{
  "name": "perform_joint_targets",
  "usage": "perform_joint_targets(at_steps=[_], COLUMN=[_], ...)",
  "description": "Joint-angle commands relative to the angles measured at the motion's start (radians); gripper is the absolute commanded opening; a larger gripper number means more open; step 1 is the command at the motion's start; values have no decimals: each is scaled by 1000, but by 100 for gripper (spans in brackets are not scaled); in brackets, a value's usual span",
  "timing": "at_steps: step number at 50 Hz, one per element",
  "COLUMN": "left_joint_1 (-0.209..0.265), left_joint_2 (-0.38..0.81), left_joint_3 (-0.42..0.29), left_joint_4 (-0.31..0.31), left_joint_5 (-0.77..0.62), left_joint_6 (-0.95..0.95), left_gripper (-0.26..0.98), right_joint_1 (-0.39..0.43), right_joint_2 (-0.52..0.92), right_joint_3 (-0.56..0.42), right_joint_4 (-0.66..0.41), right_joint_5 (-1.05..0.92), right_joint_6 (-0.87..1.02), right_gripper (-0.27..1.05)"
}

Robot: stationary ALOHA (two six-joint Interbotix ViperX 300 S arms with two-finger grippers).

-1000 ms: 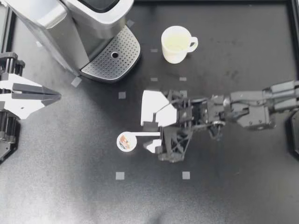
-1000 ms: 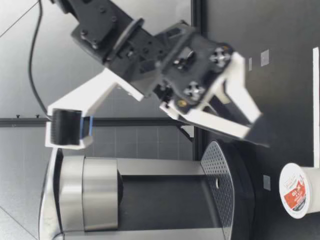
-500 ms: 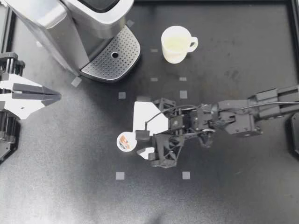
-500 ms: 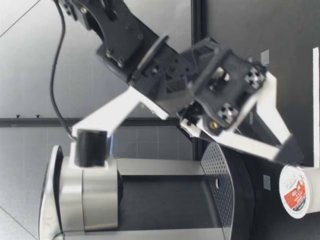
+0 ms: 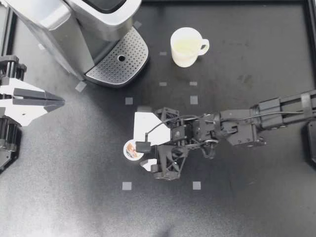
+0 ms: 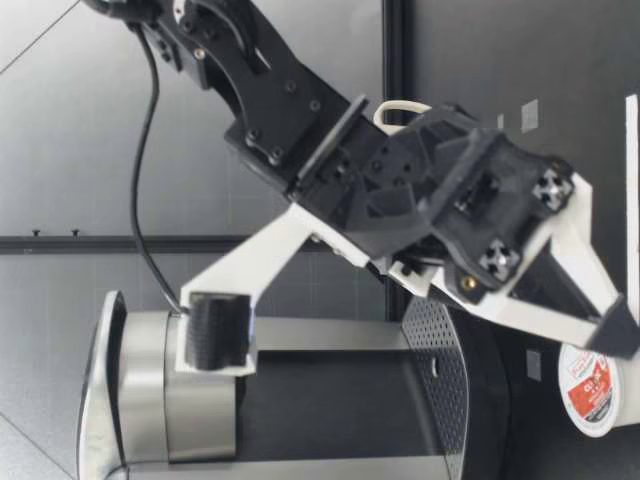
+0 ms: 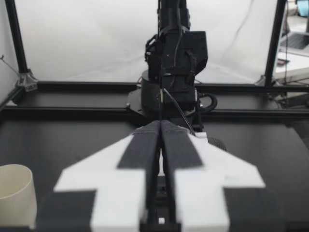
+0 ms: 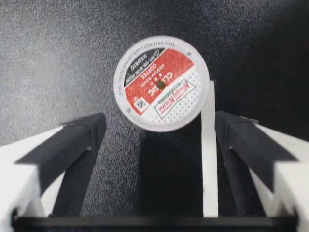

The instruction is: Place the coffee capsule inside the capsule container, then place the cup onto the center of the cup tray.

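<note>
My right pincer [image 5: 140, 148] has moved forward and down since half a second ago and now stands at the coffee capsule [image 5: 129, 149]. Its fingers [image 8: 72, 145] are spread wide. The capsule [image 8: 161, 83] stands lid up on the table, just ahead of the tips and touching neither finger. It has not shifted. In the low view one dark fingertip hangs just above the capsule [image 6: 590, 390]. The cup [image 5: 186, 46] and the coffee machine [image 5: 74, 24] with its cup tray [image 5: 121, 57] stay well apart from this pincer. My left pincer [image 5: 59, 102] is unchanged, with its fingers [image 7: 145, 159] pressed together on nothing.
</note>
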Motion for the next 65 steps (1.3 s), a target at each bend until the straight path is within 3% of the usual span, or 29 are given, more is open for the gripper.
perform_joint_targets(at_steps=[1,35,57,65], left_joint_1=[2,2,2,2], left_joint_2=[6,6,6,6], left_joint_3=[-15,-15,-15,-2], left_joint_4=[2,2,3,2], left_joint_5=[-3,-3,-3,-5], left_joint_6=[0,2,-3,-9], left_gripper=[7,7,7,7], right_joint_1=[5,5,-6,-6], right_joint_2=[-12,37,44,46], right_joint_3=[-31,-95,-107,-115], right_joint_4=[-3,-32,-40,-40], right_joint_5=[-9,5,25,26], right_joint_6=[-2,-2,3,2], right_gripper=[89,86,76,64])
